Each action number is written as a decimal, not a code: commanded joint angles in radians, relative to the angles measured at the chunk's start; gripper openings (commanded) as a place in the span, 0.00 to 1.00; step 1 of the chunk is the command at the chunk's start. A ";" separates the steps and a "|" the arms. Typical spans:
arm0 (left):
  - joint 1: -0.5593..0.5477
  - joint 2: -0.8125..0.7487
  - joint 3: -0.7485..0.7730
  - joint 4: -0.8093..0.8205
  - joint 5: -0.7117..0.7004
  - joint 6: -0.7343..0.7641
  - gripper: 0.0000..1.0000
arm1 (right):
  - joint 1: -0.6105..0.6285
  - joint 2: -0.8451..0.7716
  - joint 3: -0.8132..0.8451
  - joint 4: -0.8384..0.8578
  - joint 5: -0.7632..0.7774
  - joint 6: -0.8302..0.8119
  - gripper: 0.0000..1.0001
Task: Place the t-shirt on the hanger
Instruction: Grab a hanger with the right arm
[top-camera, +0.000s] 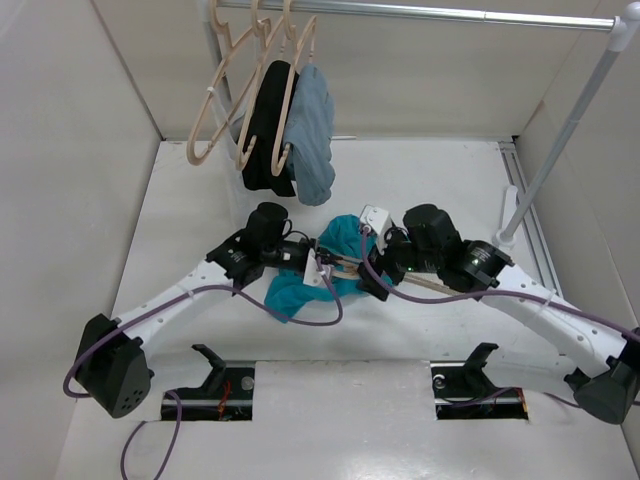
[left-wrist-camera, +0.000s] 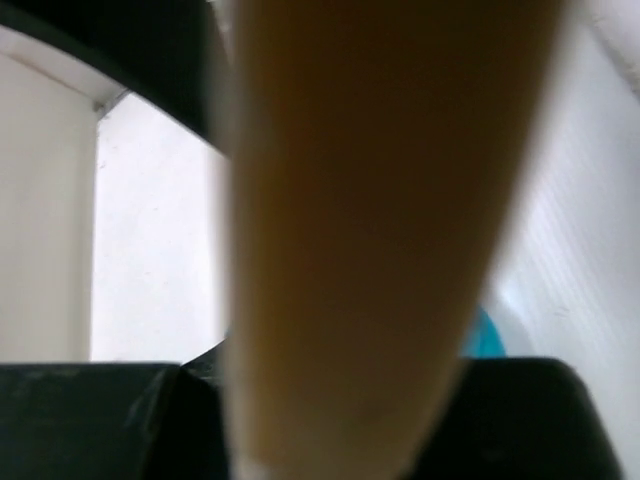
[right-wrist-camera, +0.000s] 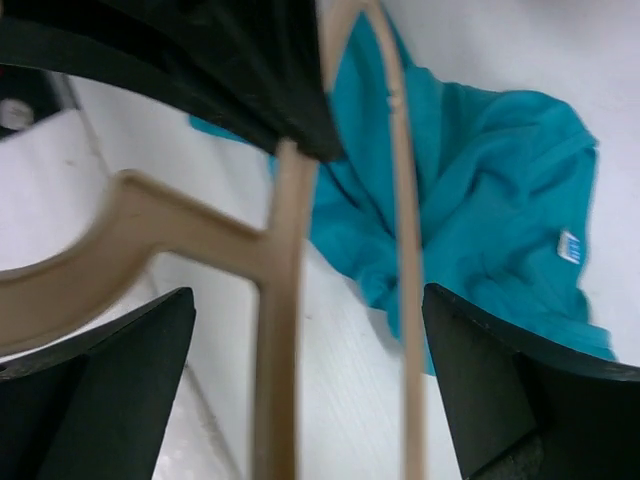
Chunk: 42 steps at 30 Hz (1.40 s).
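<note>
1. At the upper left of the overhead view, spare hangers (top-camera: 215, 110), a black garment (top-camera: 265, 120) and a grey-blue garment (top-camera: 312, 130) are hanging from the rail (top-camera: 420, 12). None of them belongs to this job.
2. Left of centre, the left claw (top-camera: 318, 262) is clenching the hanger (right-wrist-camera: 275, 300). In its own wrist view the blurred beige bar is filling the middle of the frame, with dark fingers (left-wrist-camera: 90, 420) closing in on it from both sides along the bottom edge.
3. At centre, the t-shirt (right-wrist-camera: 480, 220) is lying crumpled on the counter (top-camera: 200, 220), under and just beyond the two claws. Its white label (right-wrist-camera: 568, 246) is showing at the right of the right wrist view. No cloth appears to be sitting over the hanger yet.
4. Right of centre, the right claw (right-wrist-camera: 315, 395) is standing released. Its fingers are spread to the lower corners of its view, and the hanger's bars are passing between them without touching either.
5. Judging from this, the work is at the stage of bringing hanger and shirt together, and the threading is not yet begun. The next move is calling for the free right claw to take hold of the hanger, with the left claw then letting go of it.
</note>
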 joint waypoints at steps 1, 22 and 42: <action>0.005 -0.004 0.044 -0.095 0.082 0.034 0.00 | 0.021 0.020 0.027 0.005 0.177 -0.102 1.00; 0.033 0.015 0.042 0.070 0.153 -0.239 0.00 | 0.004 0.049 -0.082 0.301 0.149 -0.162 0.00; -0.108 0.213 -0.013 0.173 -0.326 -0.391 0.91 | -0.504 -0.169 -0.158 0.085 0.024 0.067 0.00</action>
